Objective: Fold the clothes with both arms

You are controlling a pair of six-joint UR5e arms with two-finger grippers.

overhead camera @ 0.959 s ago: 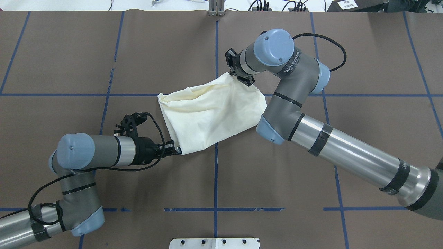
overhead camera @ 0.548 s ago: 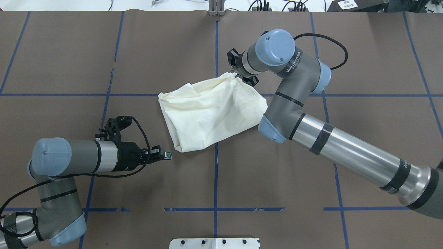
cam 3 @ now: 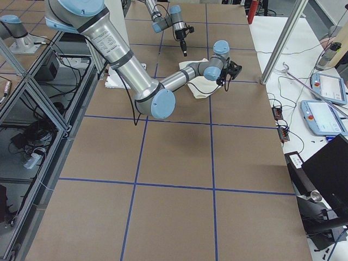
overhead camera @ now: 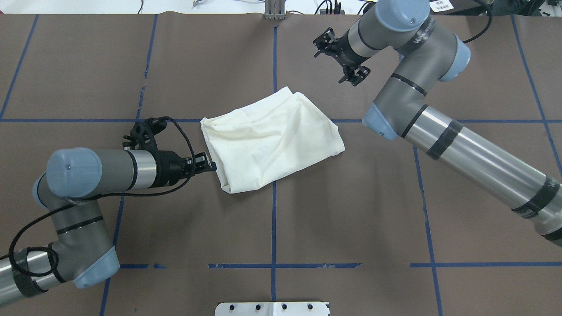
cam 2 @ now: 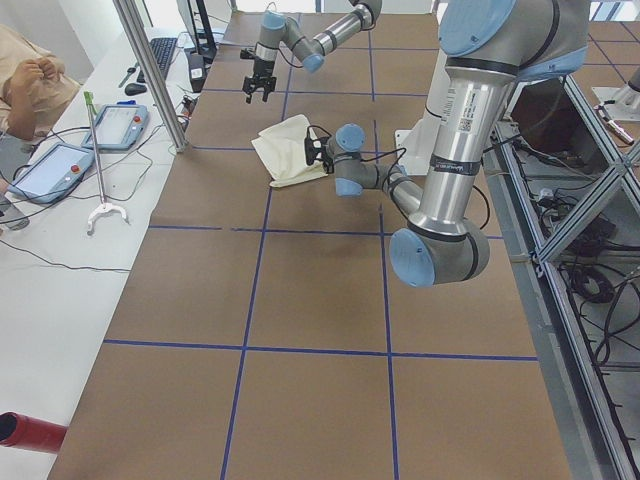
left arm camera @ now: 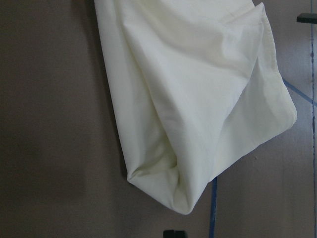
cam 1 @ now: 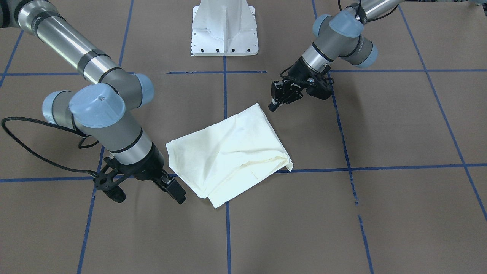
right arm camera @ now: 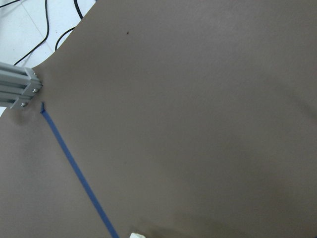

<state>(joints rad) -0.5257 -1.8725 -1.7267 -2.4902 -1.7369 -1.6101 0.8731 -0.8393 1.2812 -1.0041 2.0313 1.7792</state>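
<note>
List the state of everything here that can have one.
shirt: loosely folded, lying on the table, ungripped.
left end effector: empty, beside the shirt's edge but apart from it; shut.
right end effector: empty, clear of the shirt; open.

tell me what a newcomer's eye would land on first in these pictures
The cream-white shirt stands out most: a loosely folded bundle, no print showing, lying alone in the middle of the brown table with its blue tape grid. The left gripper sits low, close beside the shirt's edge. The right gripper hangs off beyond the far corner, and neither holds the cloth.
</note>
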